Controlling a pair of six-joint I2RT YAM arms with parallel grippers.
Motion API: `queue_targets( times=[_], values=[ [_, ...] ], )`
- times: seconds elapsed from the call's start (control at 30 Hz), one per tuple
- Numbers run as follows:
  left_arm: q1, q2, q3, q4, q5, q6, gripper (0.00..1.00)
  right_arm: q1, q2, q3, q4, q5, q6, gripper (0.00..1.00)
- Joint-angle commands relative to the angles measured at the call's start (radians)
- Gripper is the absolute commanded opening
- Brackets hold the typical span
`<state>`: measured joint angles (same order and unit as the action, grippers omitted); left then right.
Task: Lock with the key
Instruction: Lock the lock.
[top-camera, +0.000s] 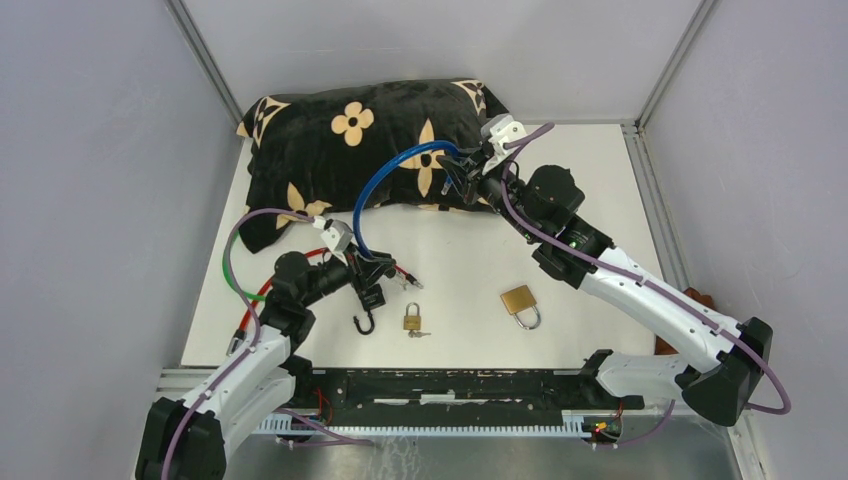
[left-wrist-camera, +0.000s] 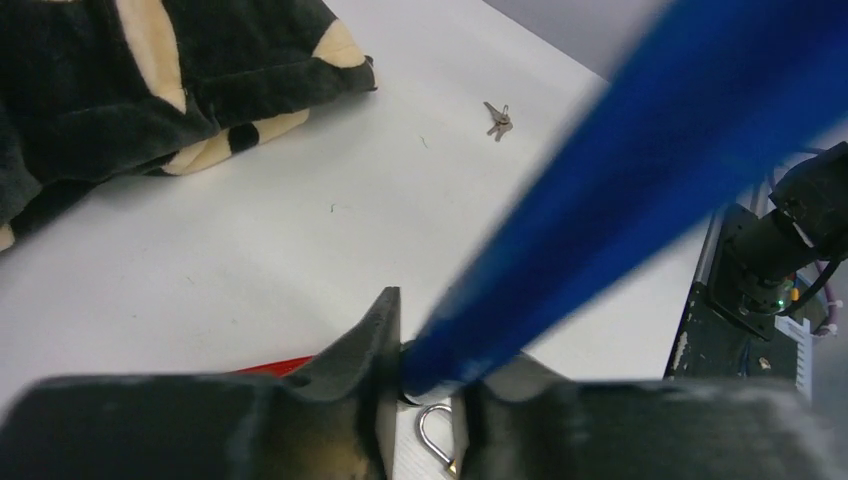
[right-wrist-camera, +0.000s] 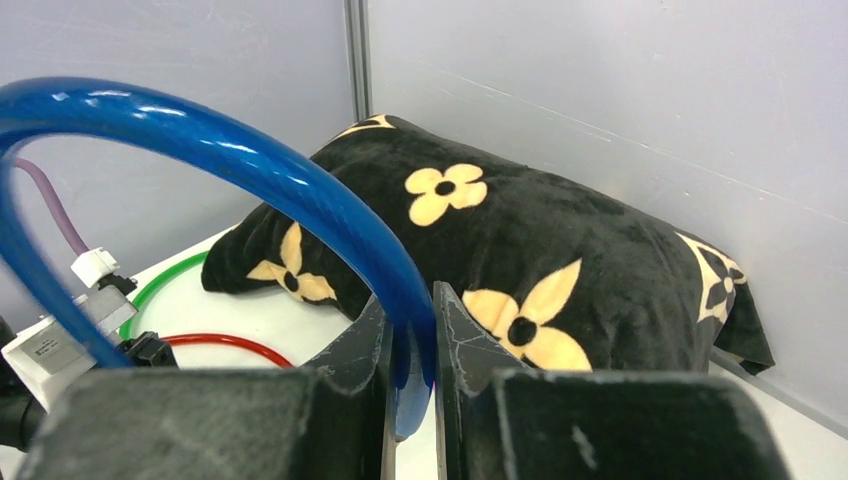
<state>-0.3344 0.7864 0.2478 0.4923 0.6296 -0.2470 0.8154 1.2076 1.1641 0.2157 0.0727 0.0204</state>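
A small brass padlock (top-camera: 412, 318) lies on the white table with a key (top-camera: 419, 333) just below it. A larger brass padlock (top-camera: 520, 300) lies to its right. A thick blue cable (top-camera: 385, 180) arcs between both grippers. My left gripper (top-camera: 372, 290) is shut on one end of the blue cable (left-wrist-camera: 620, 190), just left of the small padlock. Under its fingers a steel shackle (left-wrist-camera: 432, 432) shows. My right gripper (top-camera: 468, 170), over the pillow's front edge, is shut on the cable's other end (right-wrist-camera: 250, 160). A bunch of keys (left-wrist-camera: 498, 120) lies further out on the table.
A black pillow (top-camera: 340, 150) with cream flowers fills the back of the table. Red cable (top-camera: 265, 290) and green cable (top-camera: 228, 270) loop beside the left arm. A black padlock with its shackle open lies below the left gripper. Grey walls enclose three sides.
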Motion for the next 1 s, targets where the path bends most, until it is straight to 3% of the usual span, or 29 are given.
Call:
queue_targets(
  times=[0.0,0.07,0.23,0.37,0.43,0.5,0.7,0.83,0.97],
  values=[
    [-0.003,0.002,0.015,0.048,-0.034,0.066,0.15,0.011,-0.01,0.072,0.08,0.016,0.018,0.0],
    [-0.003,0.001,0.023,0.042,-0.032,0.071,0.03,0.011,-0.012,0.072,0.075,0.018,0.014,0.0],
    [-0.002,-0.03,0.048,0.084,-0.024,-0.028,0.02,0.011,-0.049,0.045,0.118,-0.082,0.021,0.0],
    [0.015,-0.121,0.166,0.21,0.016,-0.221,0.02,0.034,-0.095,-0.065,0.383,-0.326,0.127,0.0],
    [0.047,-0.186,0.207,0.242,0.063,-0.303,0.02,0.073,-0.102,-0.132,0.594,-0.38,0.162,0.0],
    [0.072,-0.256,0.229,0.276,0.139,-0.329,0.02,0.11,-0.08,-0.133,0.685,-0.404,0.2,0.0],
    [0.218,-0.449,0.227,0.453,0.214,-0.29,0.02,0.202,0.055,0.029,0.705,-0.519,0.265,0.0],
    [0.3,-0.527,0.212,0.561,0.17,-0.317,0.02,0.255,0.098,0.081,0.678,-0.526,0.248,0.0],
    [0.328,-0.564,0.203,0.543,0.077,-0.373,0.02,0.302,0.128,0.121,0.643,-0.529,0.216,0.0]
  ],
)
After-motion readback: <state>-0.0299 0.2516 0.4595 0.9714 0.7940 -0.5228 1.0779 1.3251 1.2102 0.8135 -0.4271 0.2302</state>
